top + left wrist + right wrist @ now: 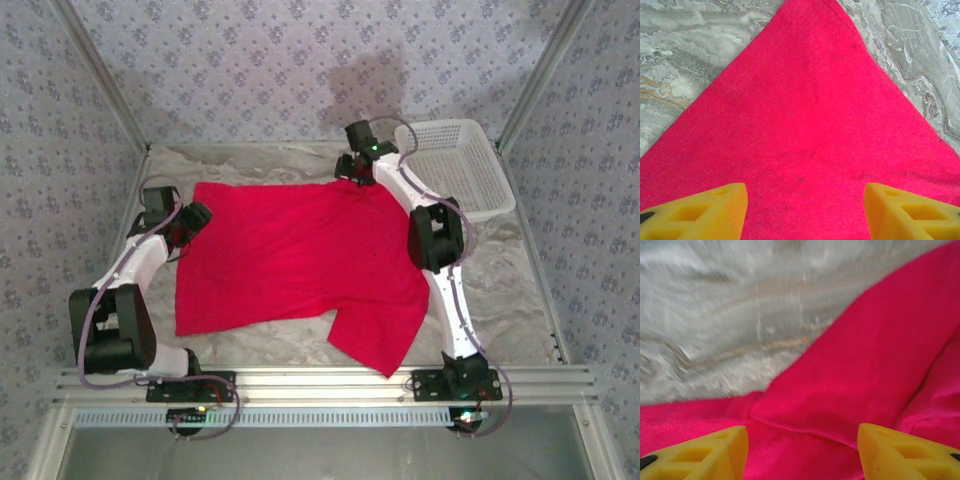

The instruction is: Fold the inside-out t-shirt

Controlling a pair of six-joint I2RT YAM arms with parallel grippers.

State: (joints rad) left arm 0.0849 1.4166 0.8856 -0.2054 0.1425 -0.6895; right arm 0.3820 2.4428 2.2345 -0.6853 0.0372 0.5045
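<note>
Saw from overhead the inside-out t-shirt [290, 265] spread flat across the marbled table [500, 290], with a white lattice basket [470, 170] far right. Up close, found the left gripper [805, 200] parted over a pointed corner, holding nothing. Found the right gripper [802, 445] likewise parted and empty, above a raised fold at the far edge that looked flat from overhead.

The left arm [128, 275] is folded, its lower joint sitting close by its base and its white forearm angling forward and inward. The left end effector [193, 220] points toward the middle, its yellow fingers [705, 212] set well apart with nothing pinched between them. The right arm [440, 250] stretches far forward and bends leftward at the elbow. The right end effector [357, 172] is at the far side, tipped downward, with its jaws likewise spread wide and gripping nothing.
</note>
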